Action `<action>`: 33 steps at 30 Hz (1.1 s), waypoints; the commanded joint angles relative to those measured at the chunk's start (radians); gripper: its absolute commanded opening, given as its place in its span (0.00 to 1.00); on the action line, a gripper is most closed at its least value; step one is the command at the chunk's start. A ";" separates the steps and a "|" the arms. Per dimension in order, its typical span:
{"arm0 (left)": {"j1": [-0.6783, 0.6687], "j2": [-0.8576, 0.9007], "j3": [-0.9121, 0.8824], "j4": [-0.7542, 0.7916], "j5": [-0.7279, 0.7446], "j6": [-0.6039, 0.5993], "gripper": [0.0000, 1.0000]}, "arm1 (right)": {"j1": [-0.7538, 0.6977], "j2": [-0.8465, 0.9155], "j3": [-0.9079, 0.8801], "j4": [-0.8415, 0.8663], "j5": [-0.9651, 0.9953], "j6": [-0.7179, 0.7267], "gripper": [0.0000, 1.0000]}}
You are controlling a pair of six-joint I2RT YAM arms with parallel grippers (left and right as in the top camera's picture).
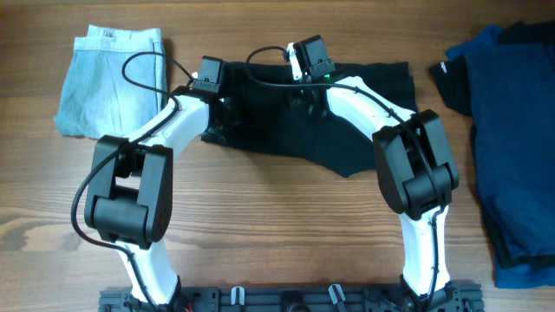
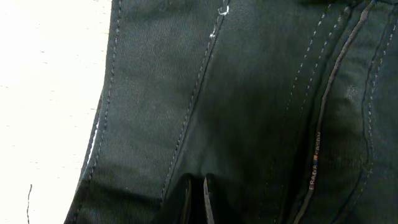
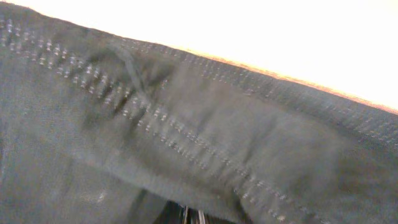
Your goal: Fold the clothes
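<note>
A black garment (image 1: 347, 130) with stitched seams lies spread at the back middle of the wooden table. My left gripper (image 1: 221, 102) is at its left edge. In the left wrist view the fingers (image 2: 196, 199) are pressed close together on the dark cloth (image 2: 249, 93). My right gripper (image 1: 301, 85) is in from the garment's top edge. In the right wrist view the fingertips (image 3: 193, 216) are nearly hidden under a raised fold of the hem (image 3: 205, 137) and are closed on it.
A folded light blue garment (image 1: 108, 78) lies at the back left. A blue garment (image 1: 512, 130) with a dark piece (image 1: 451, 82) beside it lies along the right edge. Bare wooden table (image 1: 277, 225) is in front.
</note>
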 commanded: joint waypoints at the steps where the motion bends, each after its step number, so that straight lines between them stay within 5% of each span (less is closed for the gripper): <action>1: 0.003 0.032 -0.008 -0.012 0.015 -0.009 0.08 | -0.005 0.025 0.008 0.052 0.117 0.062 0.04; 4: 0.003 0.032 -0.008 -0.012 0.015 -0.009 0.08 | -0.009 0.025 0.008 0.164 0.215 0.061 0.08; 7: 0.003 0.032 -0.008 -0.012 0.015 -0.009 0.08 | -0.025 0.022 0.010 0.262 0.275 0.057 0.26; 12: 0.003 0.032 -0.008 -0.012 0.015 -0.009 0.09 | -0.054 -0.216 0.024 0.114 0.277 0.054 0.37; 14: 0.003 0.032 -0.008 -0.011 0.015 -0.009 0.09 | -0.074 -0.310 0.024 -0.058 0.277 0.055 0.31; 17: 0.003 0.032 -0.008 -0.008 0.015 -0.009 0.09 | -0.117 -0.351 0.024 -0.264 0.277 0.058 0.04; 23: 0.003 0.032 -0.008 -0.005 0.015 -0.009 0.10 | -0.243 -0.248 -0.003 -0.370 0.138 0.084 0.04; 33: 0.003 0.032 -0.008 -0.004 0.014 -0.009 0.10 | -0.271 -0.050 -0.003 -0.106 0.120 0.084 0.06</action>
